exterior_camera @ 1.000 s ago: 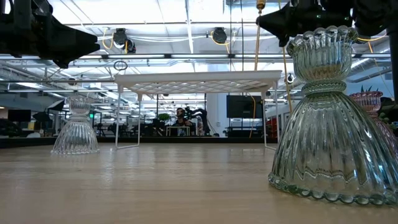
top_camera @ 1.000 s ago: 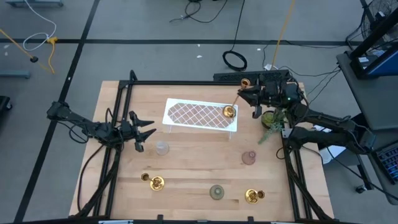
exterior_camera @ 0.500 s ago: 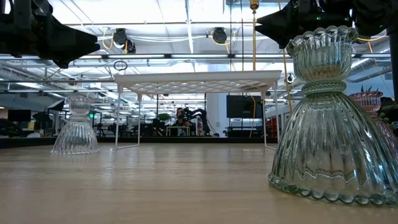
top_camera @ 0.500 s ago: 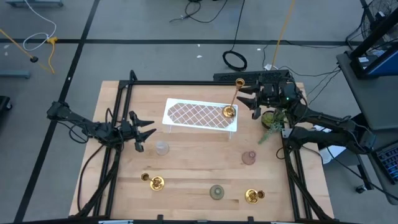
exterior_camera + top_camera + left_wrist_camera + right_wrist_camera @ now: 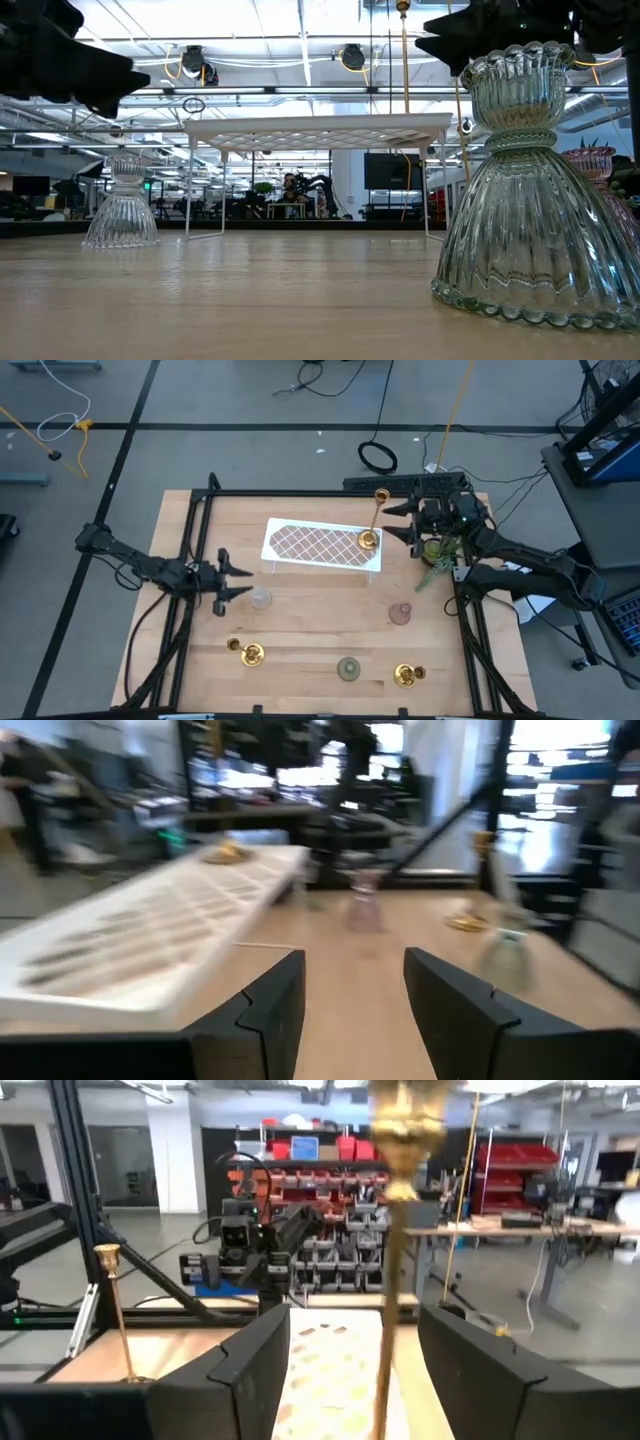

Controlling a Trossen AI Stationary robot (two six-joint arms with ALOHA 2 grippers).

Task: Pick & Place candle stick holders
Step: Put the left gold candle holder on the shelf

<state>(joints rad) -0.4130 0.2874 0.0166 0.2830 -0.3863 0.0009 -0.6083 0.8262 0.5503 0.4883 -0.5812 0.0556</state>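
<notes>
Standing on the right end of the flat lattice tray (image 5: pixel 322 545): tall slim-stemmed brass holder (image 5: pixel 372 527); ribbed glass holder (image 5: pixel 261 598) in front of the tray's left end.

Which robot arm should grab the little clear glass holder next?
Probably the left. Its open pincer sits right beside the clear glass holder, while the right pincer is far off, next to the tall gold holder on the tray.

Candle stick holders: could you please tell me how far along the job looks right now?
Done: one tall brass holder stands on the tray. In hand: nothing is gripped; the right gripper is open by its stem, and the left gripper is open near the clear holder. Left: that one, the pink holder, the green holder and two tall brass holders.
</notes>
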